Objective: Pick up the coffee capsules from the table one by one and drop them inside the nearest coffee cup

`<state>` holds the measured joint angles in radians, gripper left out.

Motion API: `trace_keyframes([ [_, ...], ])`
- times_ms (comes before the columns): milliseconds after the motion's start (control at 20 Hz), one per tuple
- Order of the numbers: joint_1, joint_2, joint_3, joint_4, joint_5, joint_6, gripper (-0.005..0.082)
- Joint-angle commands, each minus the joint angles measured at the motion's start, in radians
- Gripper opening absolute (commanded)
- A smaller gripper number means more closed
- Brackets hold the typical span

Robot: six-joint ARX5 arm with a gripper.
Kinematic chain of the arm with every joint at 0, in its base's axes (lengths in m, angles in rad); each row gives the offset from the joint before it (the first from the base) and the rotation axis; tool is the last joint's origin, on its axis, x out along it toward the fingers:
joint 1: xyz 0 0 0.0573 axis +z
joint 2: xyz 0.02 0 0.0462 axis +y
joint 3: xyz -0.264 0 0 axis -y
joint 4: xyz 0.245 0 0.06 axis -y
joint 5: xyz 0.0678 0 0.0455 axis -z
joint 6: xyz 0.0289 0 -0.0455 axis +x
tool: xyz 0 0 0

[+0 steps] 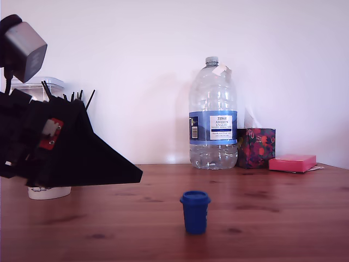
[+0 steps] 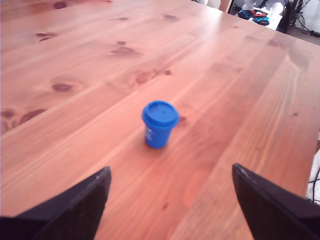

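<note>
The black two-fingered gripper [image 2: 170,200] hangs with its jaws spread wide and empty, lined up on the small dark blue plastic capsule [image 2: 159,124] standing upright on the reddish-brown wooden table [image 2: 75,60], at twelve o'clock from the fingers. Best play: drive straight ahead, straddle the body below its rim, then squeeze. The white cup [image 1: 49,192], at nine o'clock in the exterior view, is mostly hidden; contents unclear.

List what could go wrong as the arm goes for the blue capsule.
1. The blue capsule stands upright, small and free on the table; one of the open gripper's fingers arriving first might knock it over.
2. The cup sits mostly hidden behind the arm in the exterior view, so the drop may be hard to check.
</note>
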<state>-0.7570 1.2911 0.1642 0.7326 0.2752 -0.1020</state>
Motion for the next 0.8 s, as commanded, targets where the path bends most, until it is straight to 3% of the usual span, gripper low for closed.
trace_keyframes([
  [0,-0.018,0.01,0.001,0.009,-0.008,0.005,0.0712],
  [200,-0.053,0.095,0.031,0.036,-0.046,0.005,0.0712],
  [750,-0.058,0.371,0.243,0.031,-0.074,0.005,0.0711],
])
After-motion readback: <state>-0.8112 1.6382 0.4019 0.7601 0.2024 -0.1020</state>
